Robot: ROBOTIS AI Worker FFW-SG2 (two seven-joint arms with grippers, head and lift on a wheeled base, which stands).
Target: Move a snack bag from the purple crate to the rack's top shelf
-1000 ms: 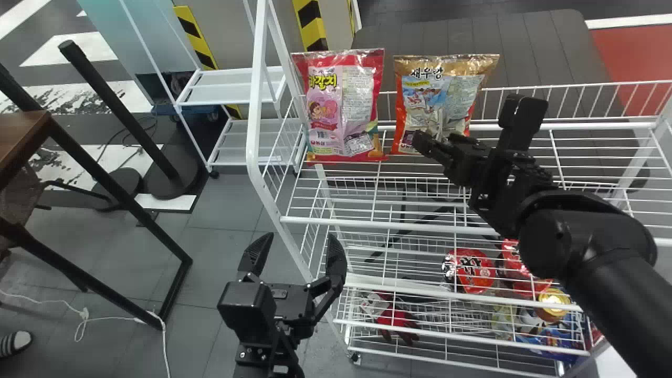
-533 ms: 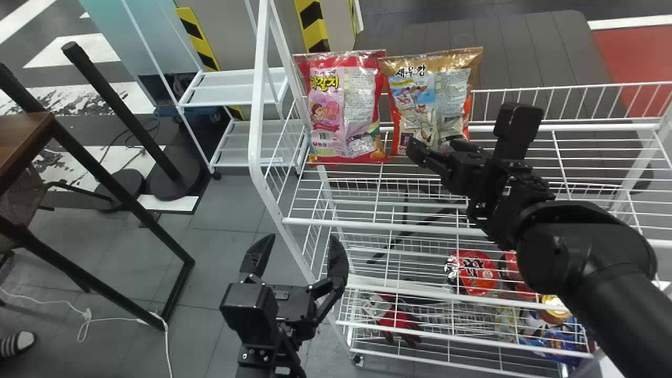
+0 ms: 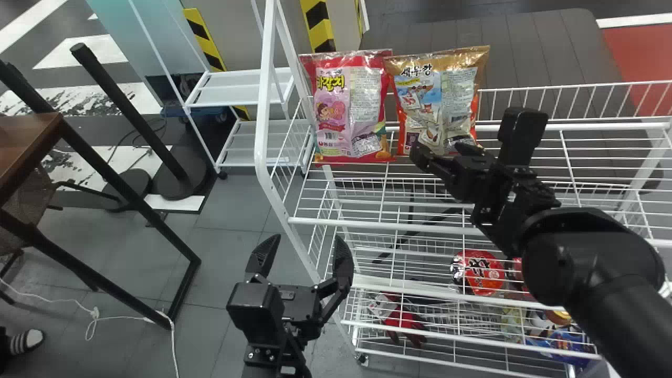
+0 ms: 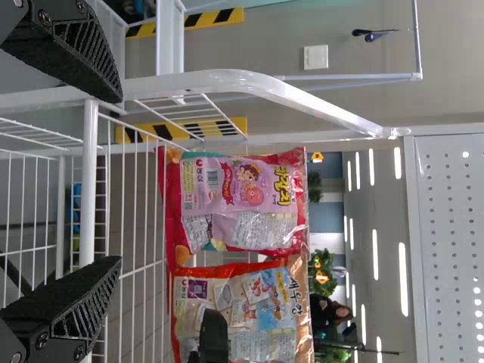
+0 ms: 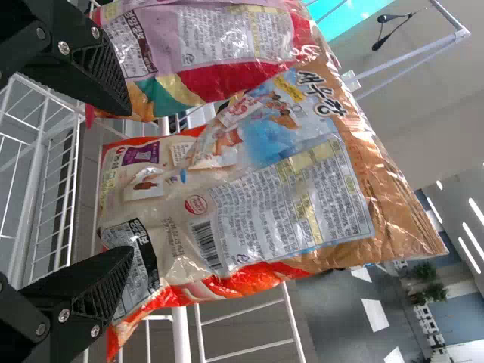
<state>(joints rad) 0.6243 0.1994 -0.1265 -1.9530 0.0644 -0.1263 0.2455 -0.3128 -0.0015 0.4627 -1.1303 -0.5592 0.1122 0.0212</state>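
In the head view, my right gripper [image 3: 439,150] stands open at the lower front of the orange-and-gold snack bag [image 3: 438,102]. That bag stands on the rack's top shelf [image 3: 362,224], tilted, its upper left edge against the pink-and-red snack bag [image 3: 349,107]. In the right wrist view the fingers of the right gripper [image 3: 439,150] are spread wide, and the lower fingertip [image 5: 113,283] overlaps the bottom of the orange-and-gold bag [image 5: 257,204]. My left gripper [image 3: 304,244] is parked open and empty by the rack's left front post; in its wrist view, the left gripper [image 4: 117,178] faces the shelf.
Lower shelves hold a red round package [image 3: 479,272], red gloves [image 3: 403,321] and blue packs [image 3: 567,344]. A white side rack [image 3: 236,86] stands behind at left. A wooden table [image 3: 26,142] with black legs is at far left.
The orange-and-gold bag has shifted left and tilted against the pink-and-red one. My right gripper has moved slightly left and down relative to the rack. The head view has shifted a little.
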